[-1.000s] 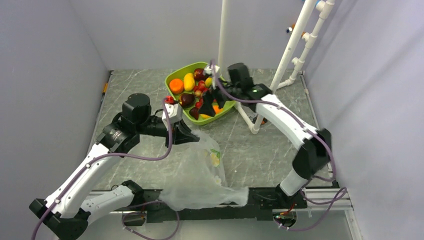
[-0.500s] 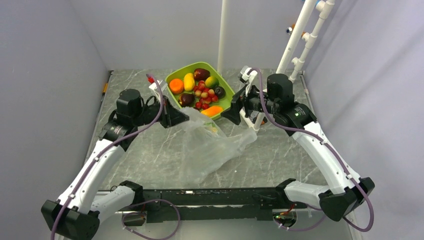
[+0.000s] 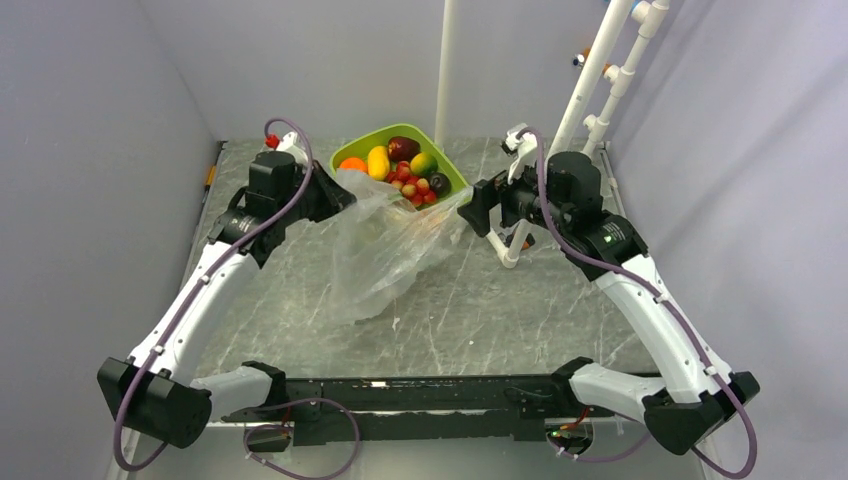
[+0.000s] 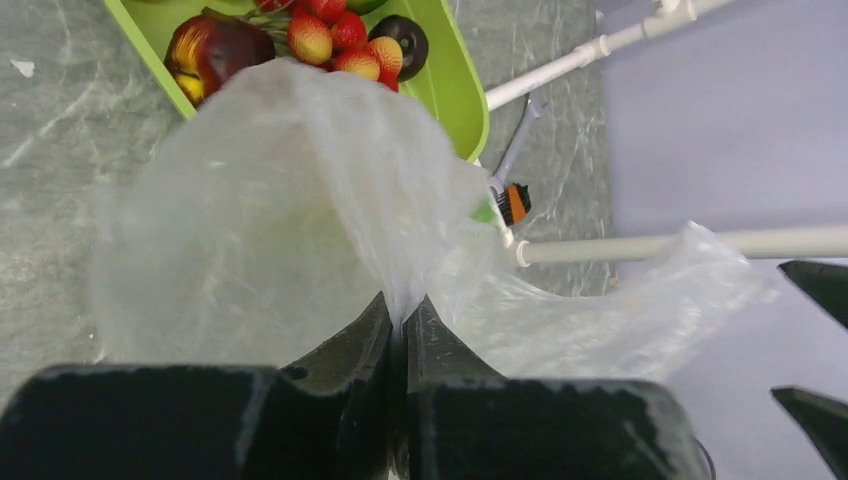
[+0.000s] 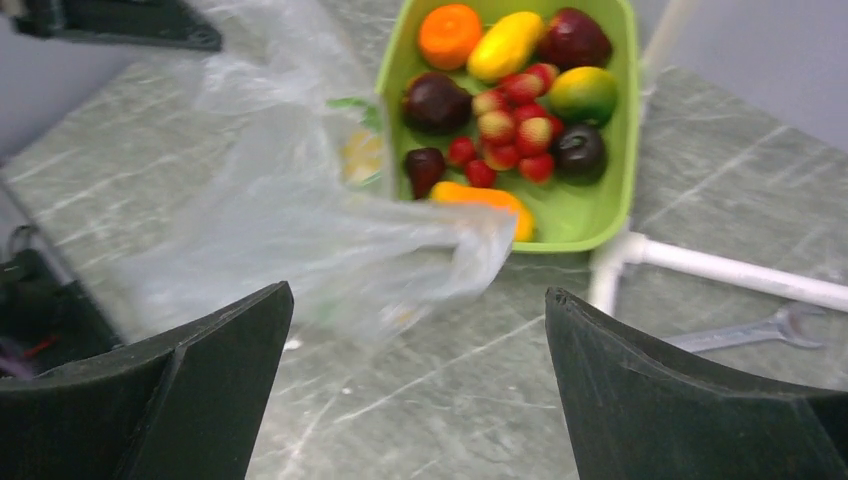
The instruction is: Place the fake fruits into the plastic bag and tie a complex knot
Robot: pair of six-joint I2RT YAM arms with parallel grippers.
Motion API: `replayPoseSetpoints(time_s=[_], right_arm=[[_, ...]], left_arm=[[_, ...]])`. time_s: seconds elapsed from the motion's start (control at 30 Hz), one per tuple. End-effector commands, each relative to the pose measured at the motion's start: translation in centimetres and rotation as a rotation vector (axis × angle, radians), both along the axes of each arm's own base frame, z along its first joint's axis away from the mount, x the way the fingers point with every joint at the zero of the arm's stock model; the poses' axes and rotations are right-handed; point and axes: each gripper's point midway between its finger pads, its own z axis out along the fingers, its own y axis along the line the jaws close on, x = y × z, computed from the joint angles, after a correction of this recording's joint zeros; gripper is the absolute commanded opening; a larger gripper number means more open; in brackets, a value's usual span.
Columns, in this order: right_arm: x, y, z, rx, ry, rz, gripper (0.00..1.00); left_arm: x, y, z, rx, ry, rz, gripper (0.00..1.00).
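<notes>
The clear plastic bag (image 3: pixel 385 245) hangs over the table's middle, its top edge against the lime green tray (image 3: pixel 455 180). My left gripper (image 3: pixel 342 192) is shut on the bag's edge (image 4: pixel 400 300), left of the tray. The fake fruits (image 3: pixel 400 165) lie in the tray: an orange (image 5: pixel 449 35), a yellow oblong (image 5: pixel 507 45), maroon ones (image 5: pixel 437 102), a green-yellow one (image 5: pixel 583 93) and red berries (image 5: pixel 510 125). My right gripper (image 3: pixel 478 205) is open and empty, right of the bag's free corner (image 5: pixel 480 240). No knot shows.
A white pipe frame (image 3: pixel 590 90) stands at the back right, with a foot (image 5: pixel 720 268) on the table next to the tray. A wrench (image 5: pixel 760 330) lies by that foot. A white pole (image 3: pixel 445 60) rises behind the tray. Grey walls close in left and right.
My left gripper has carried the bag's edge back toward the tray, and the bag now hangs against the tray's front. My right gripper left the tray and swung right, then stayed by the bag's corner.
</notes>
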Motion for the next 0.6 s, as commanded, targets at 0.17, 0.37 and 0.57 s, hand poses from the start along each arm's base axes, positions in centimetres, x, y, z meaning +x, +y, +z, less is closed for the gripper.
replayPoseSetpoints(time_s=[0.17, 0.37, 0.57], right_arm=[[-4.8, 4.4, -5.9, 0.193, 0.332, 0.138, 1.00], [-1.3, 7.6, -10.8, 0.188, 0.416, 0.070, 1.00], [2.4, 10.4, -14.0, 0.136, 0.423, -0.057, 0.94]], left_arm=[[-1.6, -2.6, 3.4, -0.113, -0.026, -0.045, 0.15], [-1.2, -3.2, 2.8, -0.123, 0.003, -0.048, 0.17], [-0.2, -3.0, 3.5, -0.124, -0.004, -0.041, 0.23]])
